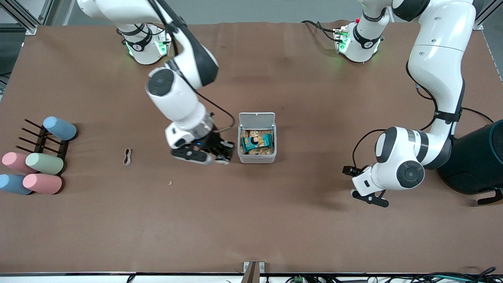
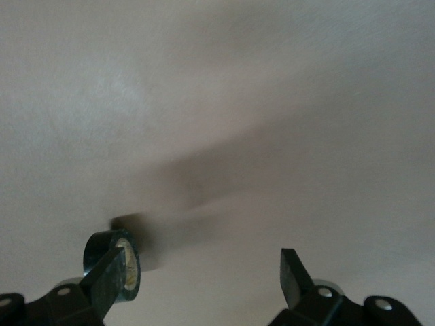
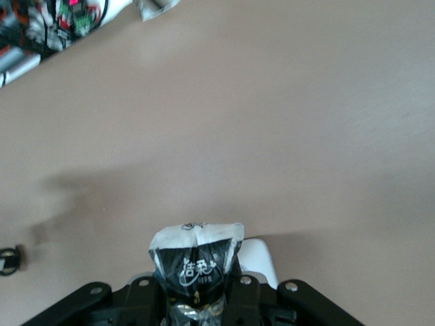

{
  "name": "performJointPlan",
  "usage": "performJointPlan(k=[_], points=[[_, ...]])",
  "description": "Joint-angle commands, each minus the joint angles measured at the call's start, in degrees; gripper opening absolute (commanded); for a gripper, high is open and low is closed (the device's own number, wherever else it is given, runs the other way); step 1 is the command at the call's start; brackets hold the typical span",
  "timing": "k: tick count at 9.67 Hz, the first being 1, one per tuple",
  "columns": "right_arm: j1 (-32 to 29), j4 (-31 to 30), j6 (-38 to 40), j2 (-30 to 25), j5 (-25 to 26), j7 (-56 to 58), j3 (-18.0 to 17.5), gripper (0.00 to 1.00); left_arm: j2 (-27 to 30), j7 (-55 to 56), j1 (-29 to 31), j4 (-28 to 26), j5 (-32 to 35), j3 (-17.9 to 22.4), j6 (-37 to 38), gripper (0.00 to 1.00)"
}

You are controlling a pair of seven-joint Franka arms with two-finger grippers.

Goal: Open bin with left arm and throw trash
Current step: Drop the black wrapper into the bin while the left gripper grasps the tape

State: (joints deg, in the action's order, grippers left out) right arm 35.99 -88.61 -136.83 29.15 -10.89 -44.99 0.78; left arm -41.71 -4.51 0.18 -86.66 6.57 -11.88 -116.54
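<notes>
Carrying the wrapper [image 3: 197, 261] clamped in right hand [image 1: 222, 154] beside open bin [image 1: 257, 159]; next, over bin, release. Left hand [image 2: 204, 278] apart, moving.

Wrapper [image 3: 197, 268]: lower part hidden between the right gripper [image 3: 197, 299] fingers.
Teal cylinder [image 1: 477, 161]: cut off by frame edge.
</notes>
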Motion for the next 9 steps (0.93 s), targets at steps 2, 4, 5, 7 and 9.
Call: performJointPlan(k=[2,4,5,7,9], points=[[4.3,6.4,1.2,6.9,0.3,-1.0,1.1,0.02,2.2,0.1,4.5,-3.3,1.0,-0.7,-1.2,1.0],[5.2,6.1,5.7,8.2,0.7,-0.6,1.0,0.03,2.3,0.1,6.7,-7.2,1.0,-0.7,-6.1,1.0],[6.2,5.6,6.5,8.2,0.7,-0.9,0.9,0.03,2.3,0.1,7.1,-8.5,1.0,-0.7,-8.2,0.9],[6.5,5.5,7.3,9.1,0.5,-1.2,0.9,0.17,2.5,0.5,6.8,-8.6,1.0,-0.8,-7.8,0.18],[6.6,5.5,7.4,9.6,0.4,-1.2,0.9,0.45,2.9,1.1,6.2,-8.2,1.0,-1.3,-7.7,0.0]])
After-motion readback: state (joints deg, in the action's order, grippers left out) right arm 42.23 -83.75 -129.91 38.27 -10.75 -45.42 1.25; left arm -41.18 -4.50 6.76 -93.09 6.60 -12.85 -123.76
